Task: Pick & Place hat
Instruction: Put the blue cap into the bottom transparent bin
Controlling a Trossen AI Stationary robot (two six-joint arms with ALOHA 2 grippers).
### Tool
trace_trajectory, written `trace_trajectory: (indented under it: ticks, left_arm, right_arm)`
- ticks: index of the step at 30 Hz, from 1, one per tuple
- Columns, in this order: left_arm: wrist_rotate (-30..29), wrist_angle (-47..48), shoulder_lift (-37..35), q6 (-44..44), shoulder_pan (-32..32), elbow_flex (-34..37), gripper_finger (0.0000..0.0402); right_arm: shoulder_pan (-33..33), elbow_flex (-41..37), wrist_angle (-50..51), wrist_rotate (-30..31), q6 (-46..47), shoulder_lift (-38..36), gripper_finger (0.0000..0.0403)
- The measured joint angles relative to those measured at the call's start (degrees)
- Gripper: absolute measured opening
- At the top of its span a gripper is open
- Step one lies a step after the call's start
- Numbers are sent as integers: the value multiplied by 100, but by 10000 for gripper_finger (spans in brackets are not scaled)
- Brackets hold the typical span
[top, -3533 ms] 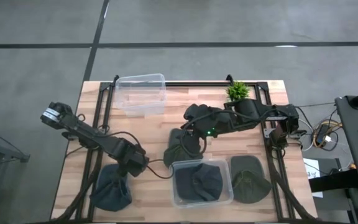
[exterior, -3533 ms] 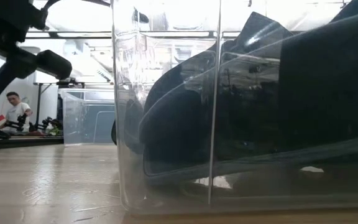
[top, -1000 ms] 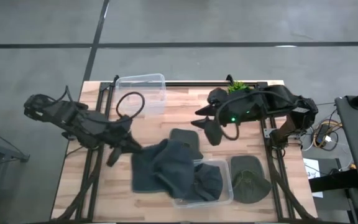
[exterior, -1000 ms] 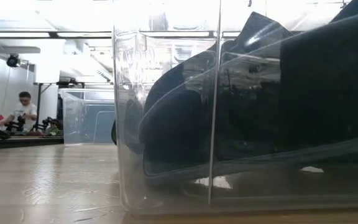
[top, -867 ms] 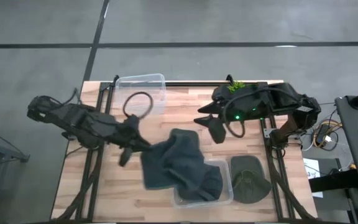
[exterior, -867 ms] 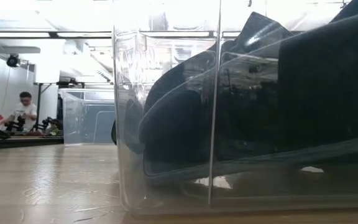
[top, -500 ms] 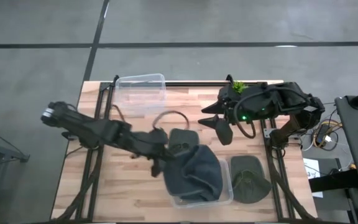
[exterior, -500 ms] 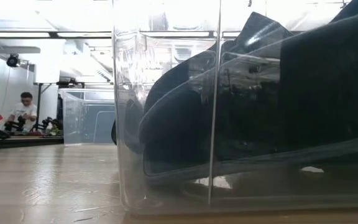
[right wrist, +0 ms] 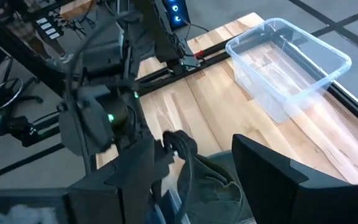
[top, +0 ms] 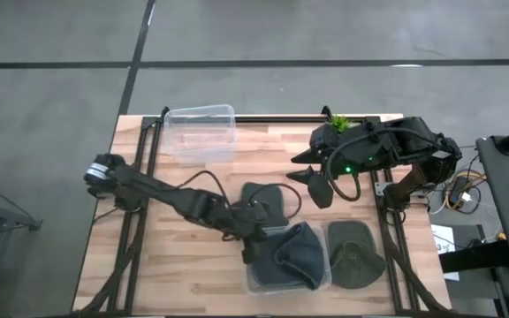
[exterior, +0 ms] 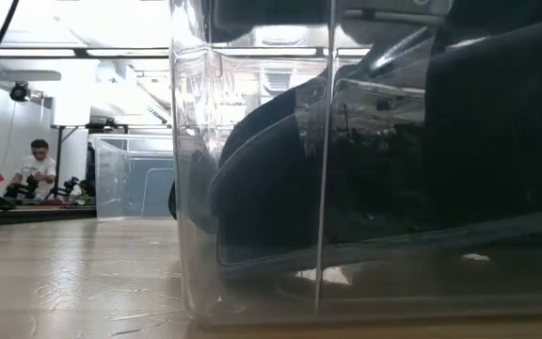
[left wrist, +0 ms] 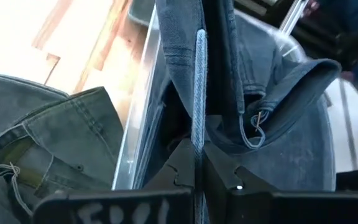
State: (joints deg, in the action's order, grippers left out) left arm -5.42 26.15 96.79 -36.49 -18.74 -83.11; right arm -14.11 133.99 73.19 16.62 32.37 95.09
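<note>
My left gripper is shut on a dark blue denim hat at the left wall of a clear bin near the table's front; the hat lies bunched in the bin. In the left wrist view the hat fills the space past my fingers. The low view shows the bin's wall close up, with dark cloth behind it. My right gripper is open and empty, raised over the far right of the table. My left gripper pinches a stitched edge of the blue hat between its two fingers. The fingers come from the table's left, slanting down. The hat spreads out beyond the fingers into the bin, slack.
A grey-green hat lies on the table just behind the bin, and an olive hat lies to the bin's right. A second clear bin stands at the far left, and a small green plant at the far edge.
My left gripper has swung from the table's left toward the right, carrying the blue hat. The hat, spread wide a second ago, now sits bunched in the bin. My right gripper has drawn back a little toward the right.
</note>
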Motion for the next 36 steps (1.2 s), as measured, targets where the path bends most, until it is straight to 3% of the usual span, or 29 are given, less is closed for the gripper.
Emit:
trace_trajectory:
  ticks: [15,24,36]
  left_arm:
    - [-18,-169,464,714,39,0,11]
    - [-69,-172,416,539,50,-26,15]
    - [104,-168,350,267,50,-59,135]
  right_arm:
    - [-2,0,39,-4,-166,0,210]
    - [-2,0,44,-4,-279,0,210]
    - [0,0,44,0,-307,0,210]
